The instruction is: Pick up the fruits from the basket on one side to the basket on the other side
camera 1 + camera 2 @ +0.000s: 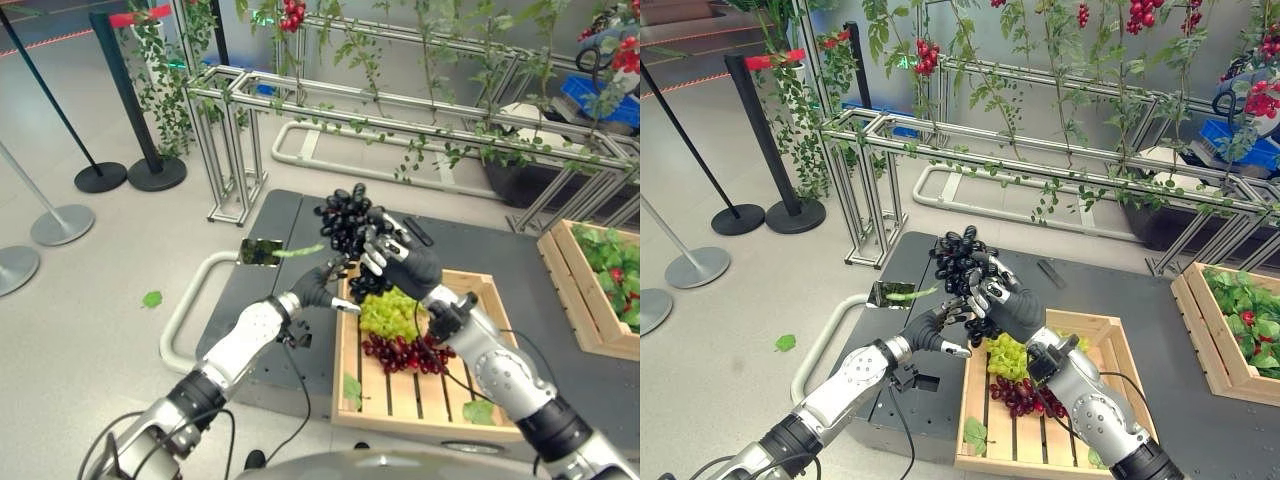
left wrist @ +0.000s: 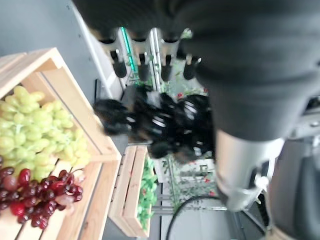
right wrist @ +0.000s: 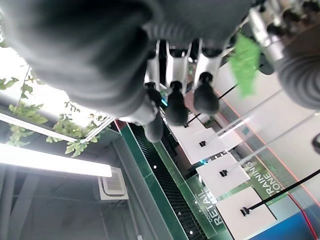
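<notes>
Right hand (image 1: 395,255) (image 1: 325,285) — fingers curled round black grapes (image 1: 345,220) above crate (image 1: 480,290); left wrist view alone with second crate (image 2: 131,192).

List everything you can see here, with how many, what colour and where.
black grapes: one bunch, dark, lifted above the near crate, between both hands
green grapes: one bunch, light green, in the near crate
red grapes: one bunch, dark red, in the near crate, in front of the green
near crate: one, pale wood, slatted, on the dark platform
far crate: one, pale wood, at right, holding green leaves and red fruit
metal frame with vines: one, silver, behind the platform
barrier posts: several, black or silver, at left
left hand: open under the black grapes
right hand: gripping the black grapes
</notes>
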Motion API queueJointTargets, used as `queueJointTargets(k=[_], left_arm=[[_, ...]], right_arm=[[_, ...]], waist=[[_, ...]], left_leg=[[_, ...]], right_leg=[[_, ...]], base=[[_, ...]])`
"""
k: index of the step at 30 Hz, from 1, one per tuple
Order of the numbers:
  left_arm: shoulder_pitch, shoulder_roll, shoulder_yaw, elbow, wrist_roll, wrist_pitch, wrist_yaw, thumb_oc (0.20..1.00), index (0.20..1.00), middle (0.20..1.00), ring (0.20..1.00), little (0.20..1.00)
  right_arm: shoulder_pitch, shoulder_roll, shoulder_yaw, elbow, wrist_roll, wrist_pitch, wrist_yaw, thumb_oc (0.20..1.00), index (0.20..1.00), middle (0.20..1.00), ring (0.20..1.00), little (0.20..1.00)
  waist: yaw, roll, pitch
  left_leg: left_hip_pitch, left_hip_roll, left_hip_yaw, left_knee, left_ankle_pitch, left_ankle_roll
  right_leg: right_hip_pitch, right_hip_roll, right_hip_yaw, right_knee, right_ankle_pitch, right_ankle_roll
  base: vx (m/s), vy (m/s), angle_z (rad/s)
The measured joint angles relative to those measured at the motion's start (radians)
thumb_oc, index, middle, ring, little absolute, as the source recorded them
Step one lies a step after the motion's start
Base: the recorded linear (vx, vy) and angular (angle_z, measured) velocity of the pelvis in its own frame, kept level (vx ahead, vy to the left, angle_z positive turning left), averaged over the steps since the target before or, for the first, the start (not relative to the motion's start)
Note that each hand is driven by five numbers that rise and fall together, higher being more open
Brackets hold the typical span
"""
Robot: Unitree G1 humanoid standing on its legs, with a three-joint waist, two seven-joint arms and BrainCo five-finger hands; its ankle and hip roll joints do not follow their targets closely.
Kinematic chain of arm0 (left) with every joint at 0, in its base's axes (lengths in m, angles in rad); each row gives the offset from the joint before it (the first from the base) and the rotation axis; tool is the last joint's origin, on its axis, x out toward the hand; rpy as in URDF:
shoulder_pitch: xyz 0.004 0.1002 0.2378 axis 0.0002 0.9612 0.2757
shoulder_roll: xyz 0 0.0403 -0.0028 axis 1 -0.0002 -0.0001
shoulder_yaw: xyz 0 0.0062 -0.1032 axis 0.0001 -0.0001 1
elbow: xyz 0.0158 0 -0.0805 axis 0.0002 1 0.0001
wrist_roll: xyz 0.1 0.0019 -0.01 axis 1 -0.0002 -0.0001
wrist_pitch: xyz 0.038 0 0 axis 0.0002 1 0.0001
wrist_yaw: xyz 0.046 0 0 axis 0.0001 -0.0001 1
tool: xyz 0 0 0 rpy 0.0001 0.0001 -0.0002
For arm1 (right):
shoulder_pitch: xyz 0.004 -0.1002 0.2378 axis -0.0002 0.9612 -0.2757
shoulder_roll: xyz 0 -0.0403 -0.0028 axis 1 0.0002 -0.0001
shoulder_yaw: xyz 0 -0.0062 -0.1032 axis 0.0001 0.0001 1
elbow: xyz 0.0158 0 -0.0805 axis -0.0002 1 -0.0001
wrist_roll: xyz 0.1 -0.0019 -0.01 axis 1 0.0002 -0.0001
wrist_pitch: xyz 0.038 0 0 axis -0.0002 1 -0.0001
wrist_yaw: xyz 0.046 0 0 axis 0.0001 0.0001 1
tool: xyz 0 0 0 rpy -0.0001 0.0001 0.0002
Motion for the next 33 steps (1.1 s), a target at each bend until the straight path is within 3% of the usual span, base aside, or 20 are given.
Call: queueJointTargets(k=[12, 33], left_arm=[[-0.003, -0.003, -0.003, 0.0, 0.001, 0.0, 0.006, 1.0, 1.0, 1.0, 1.0, 1.0], [-0.118, -0.05, -0.117, 0.0, -0.007, 0.0, 0.029, 1.0, 1.0, 1.0, 1.0, 1.0]], right_arm=[[0.0, 0.004, 0.033, 0.0, 0.0, 0.014, 0.016, 0.2, 0.2, 0.2, 0.2, 0.2], [-0.104, 0.06, 0.159, 0.003, 0.0, 0.015, 0.008, 0.2, 0.2, 0.2, 0.2, 0.2]], waist=[[0.0, 0.0, 0.0], [0.002, 0.001, 0.0]], left_leg=[[0.0, -0.001, -0.001, 0.0, 0.001, -0.001], [0.0, -0.007, -0.003, 0.0, 0.001, -0.001]], right_leg=[[0.001, 0.0, -0.001, 0.0, 0.0, 0.0], [0.002, -0.001, -0.002, 0.0, 0.0, 0.0]], base=[[0.0, 0.0, 0.0], [0.0, 0.0, 0.0]])
